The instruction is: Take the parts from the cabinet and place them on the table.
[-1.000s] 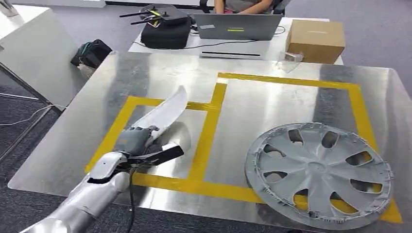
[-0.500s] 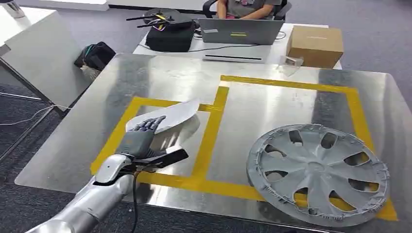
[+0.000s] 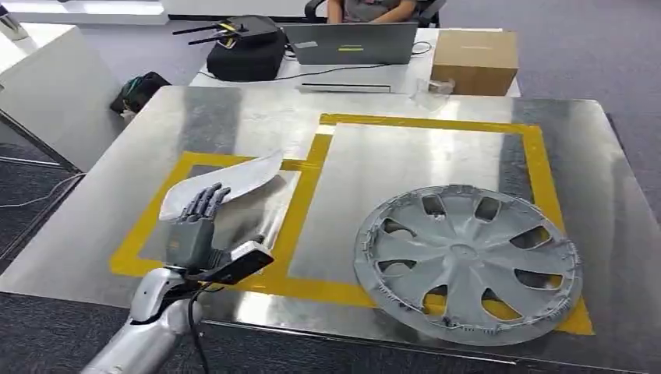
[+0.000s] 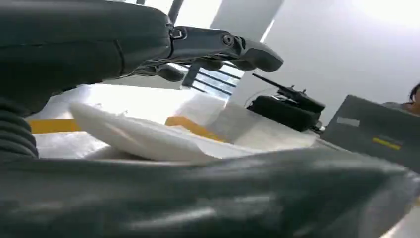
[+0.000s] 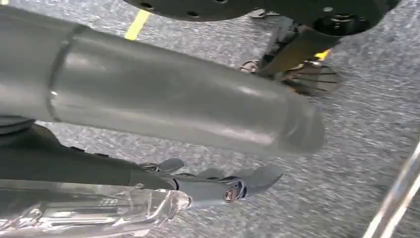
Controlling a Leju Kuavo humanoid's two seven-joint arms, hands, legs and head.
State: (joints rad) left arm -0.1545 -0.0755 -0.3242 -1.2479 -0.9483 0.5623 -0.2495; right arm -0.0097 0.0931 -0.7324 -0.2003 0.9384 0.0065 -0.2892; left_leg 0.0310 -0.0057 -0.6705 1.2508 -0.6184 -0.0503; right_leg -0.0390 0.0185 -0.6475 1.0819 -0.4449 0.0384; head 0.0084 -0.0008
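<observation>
Left hand [image 3: 196, 230]: you see it empty, fingers spread | white part [image 3: 226, 185]: flat on the metal table [image 3: 390, 156], just beyond the fingertips, inside the yellow tape box | right hand [image 5: 218, 186]: holds nothing | hubcap [image 3: 468, 261]: well to the right of the left hand.

The table [image 3: 390, 167] is brushed silver metal marked with yellow tape [image 3: 312, 152] in two joined rectangles. A pale grey spoked wheel cover [image 3: 466, 261] lies near its right front corner, and a white curved part [image 3: 234, 181] lies inside the left rectangle. The left hand [image 3: 199, 234] is dark grey on a silver arm; beyond the far edge sit a brown box [image 3: 474, 61] and a black case [image 3: 244, 56].
</observation>
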